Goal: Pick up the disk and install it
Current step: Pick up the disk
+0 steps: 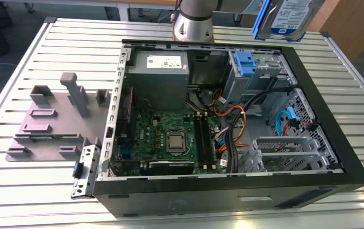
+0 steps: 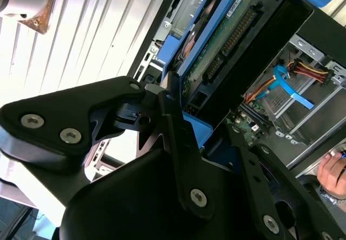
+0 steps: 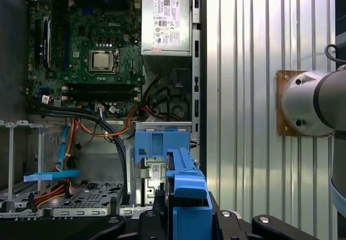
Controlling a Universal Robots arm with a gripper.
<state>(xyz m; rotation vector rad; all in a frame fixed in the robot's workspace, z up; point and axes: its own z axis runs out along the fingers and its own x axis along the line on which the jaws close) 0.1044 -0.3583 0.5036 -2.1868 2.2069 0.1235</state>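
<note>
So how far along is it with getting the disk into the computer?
The pick-up looks done: the claw is shut on the disk, which the exterior view shows raised above the back corner of the open computer case. In hand is carrying it over the blue drive bay. Left: the install itself, since the disk isn't seated in the case yet.
</note>
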